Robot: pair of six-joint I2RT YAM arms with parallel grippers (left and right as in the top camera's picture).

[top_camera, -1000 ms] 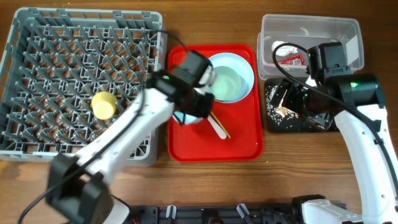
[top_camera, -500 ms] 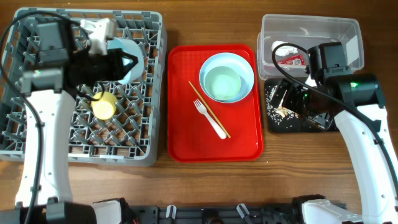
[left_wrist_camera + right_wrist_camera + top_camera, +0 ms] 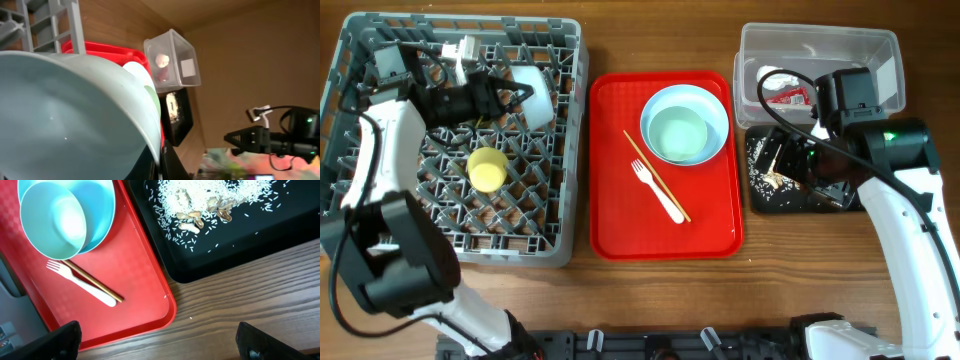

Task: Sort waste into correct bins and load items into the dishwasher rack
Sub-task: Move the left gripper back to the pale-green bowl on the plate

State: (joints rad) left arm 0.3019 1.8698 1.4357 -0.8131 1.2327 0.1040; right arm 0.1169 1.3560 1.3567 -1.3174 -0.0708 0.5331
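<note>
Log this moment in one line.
left gripper: shut on round pale bowl at grey pegged plastic dishwasher rack | right gripper: open, empty

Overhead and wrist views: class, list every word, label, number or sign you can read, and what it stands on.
No text is readable in any view.
The white label on the clear tub: no readable writing.
The red sauce packet: any print too small to read.

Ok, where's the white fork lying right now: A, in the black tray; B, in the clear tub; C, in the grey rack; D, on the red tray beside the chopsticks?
D: the overhead view shows the white fork flat on the red tray, right alongside the chopsticks.
</note>
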